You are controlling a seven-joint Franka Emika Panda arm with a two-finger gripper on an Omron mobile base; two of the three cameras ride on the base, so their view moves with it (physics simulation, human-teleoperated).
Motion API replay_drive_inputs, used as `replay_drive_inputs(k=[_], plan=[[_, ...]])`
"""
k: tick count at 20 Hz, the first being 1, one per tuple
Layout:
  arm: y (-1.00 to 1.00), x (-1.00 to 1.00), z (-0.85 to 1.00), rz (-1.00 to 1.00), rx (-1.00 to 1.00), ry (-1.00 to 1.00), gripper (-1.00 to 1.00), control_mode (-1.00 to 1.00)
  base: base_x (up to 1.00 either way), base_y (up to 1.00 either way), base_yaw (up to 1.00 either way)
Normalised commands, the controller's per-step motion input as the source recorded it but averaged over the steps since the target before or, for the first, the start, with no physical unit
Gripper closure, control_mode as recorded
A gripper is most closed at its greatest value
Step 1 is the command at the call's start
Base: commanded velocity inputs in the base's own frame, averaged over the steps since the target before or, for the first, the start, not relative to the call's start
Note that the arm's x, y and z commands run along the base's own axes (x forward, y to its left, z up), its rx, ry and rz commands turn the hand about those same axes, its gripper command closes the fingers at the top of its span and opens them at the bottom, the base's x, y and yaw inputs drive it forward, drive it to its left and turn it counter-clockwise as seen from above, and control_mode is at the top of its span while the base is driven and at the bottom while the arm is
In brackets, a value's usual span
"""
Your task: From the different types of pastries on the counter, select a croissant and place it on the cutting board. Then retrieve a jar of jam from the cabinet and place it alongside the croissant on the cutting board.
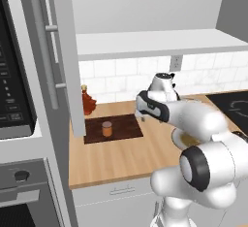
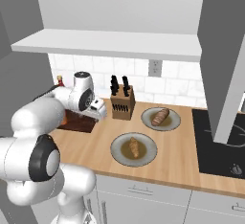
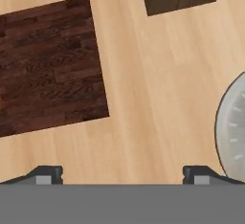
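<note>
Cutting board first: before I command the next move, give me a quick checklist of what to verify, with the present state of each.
1. Small orange-amber jar of jam upright on the flat dark-brown wooden cutting board: ok.
2. Golden-tan lumpy croissant on the board: not ok; it lies on the nearer round pale plate.
3. Gripper free to grasp: ok; its tips stand wide apart over the light-wood counter, nothing between them.
4. Bare space on the board beside the jar: ok.
5. Darker brown oblong pastry apart from the croissant: ok; it sits on the farther plate.
6. Path to the croissant: cannot tell; the dark knife block stands near.
</note>
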Motion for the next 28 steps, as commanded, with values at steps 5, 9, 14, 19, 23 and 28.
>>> replay_drive_inputs(k=[5,9,14,19,23,28], plan=[[-0.87,0.26,0.49,0.34,0.05,0.21,-1.0,-1.0,0.0,0.0,0.0],[-0.05,-0.37,-0.54,0.11,-0.09,0.15,-1.0,-1.0,0.0,0.0,0.0],[-0.31,-1.0,-1.0,0.34,-0.26,0.25,-1.0,-1.0,0.0,0.0,0.0],[-0.3,-0.43,-0.27,0.14,-0.02,0.08,-1.0,-1.0,0.0,0.0,0.0],[-1.0,0.05,0.34,0.32,0.25,0.08,-1.0,-1.0,0.0,0.0,0.0],[-0.69,0.05,0.23,0.25,0.19,0.06,-1.0,-1.0,0.0,0.0,0.0]])
